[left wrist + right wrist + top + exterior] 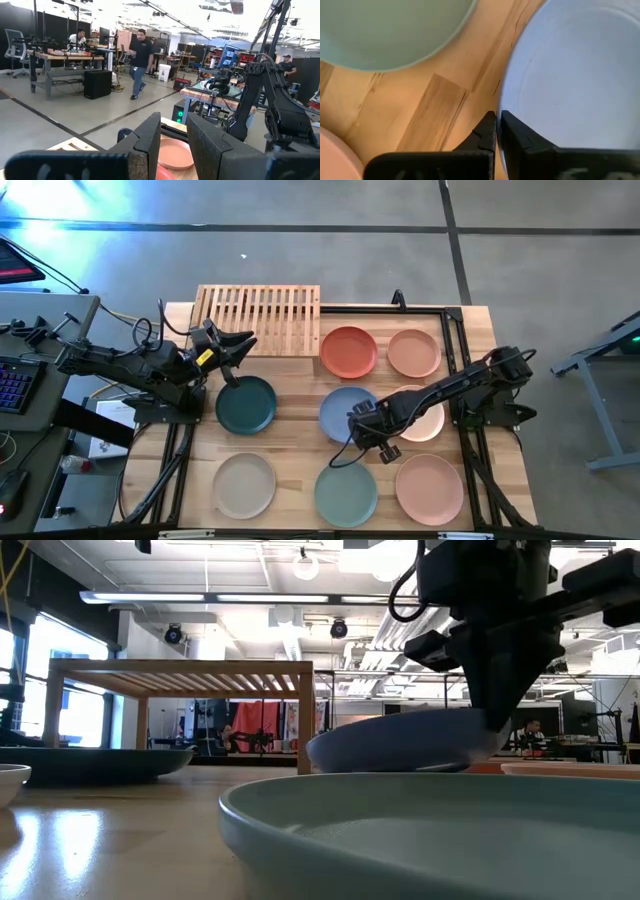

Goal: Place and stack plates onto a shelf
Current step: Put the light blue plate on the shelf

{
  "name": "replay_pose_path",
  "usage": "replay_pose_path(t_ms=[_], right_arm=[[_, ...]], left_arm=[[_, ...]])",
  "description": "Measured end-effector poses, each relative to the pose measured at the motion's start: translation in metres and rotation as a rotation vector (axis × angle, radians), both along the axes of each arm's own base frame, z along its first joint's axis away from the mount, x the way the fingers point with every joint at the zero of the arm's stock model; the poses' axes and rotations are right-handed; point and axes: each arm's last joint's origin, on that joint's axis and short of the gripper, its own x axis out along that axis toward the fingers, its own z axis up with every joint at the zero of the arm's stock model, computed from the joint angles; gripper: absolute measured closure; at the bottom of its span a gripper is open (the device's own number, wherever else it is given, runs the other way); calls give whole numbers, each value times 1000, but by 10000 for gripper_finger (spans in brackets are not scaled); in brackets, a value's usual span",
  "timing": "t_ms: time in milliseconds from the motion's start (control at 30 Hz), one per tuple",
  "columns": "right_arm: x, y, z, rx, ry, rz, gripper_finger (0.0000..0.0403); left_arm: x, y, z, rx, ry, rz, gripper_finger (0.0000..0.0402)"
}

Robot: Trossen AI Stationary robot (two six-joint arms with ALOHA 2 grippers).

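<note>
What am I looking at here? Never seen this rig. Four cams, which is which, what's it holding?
Two robot arms work at a wooden table. One camera looks straight down, one sits at tabletop height, and one rides on each wrist. Eight plates lie on the table, and a slatted wooden shelf stands at its far edge with nothing on it. The right gripper is pinched on the rim of the blue plate; the low view shows that plate tilted, one edge raised. The left gripper hangs near the shelf, above the dark teal plate, fingers slightly apart, holding nothing.
</note>
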Motion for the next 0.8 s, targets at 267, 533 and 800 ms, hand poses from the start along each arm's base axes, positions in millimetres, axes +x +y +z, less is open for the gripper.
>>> replay_pose_path(t_ms=[267,533,800], right_arm=[[0,0,17,53,-23,-137,402],[14,5,55,113,-95,-206,403],[20,5,83,101,-147,-261,403]], left_arm=[[0,0,-2,-2,15,0,319],[0,0,-3,-63,-9,-6,319],[0,0,-3,-72,-8,-7,319]])
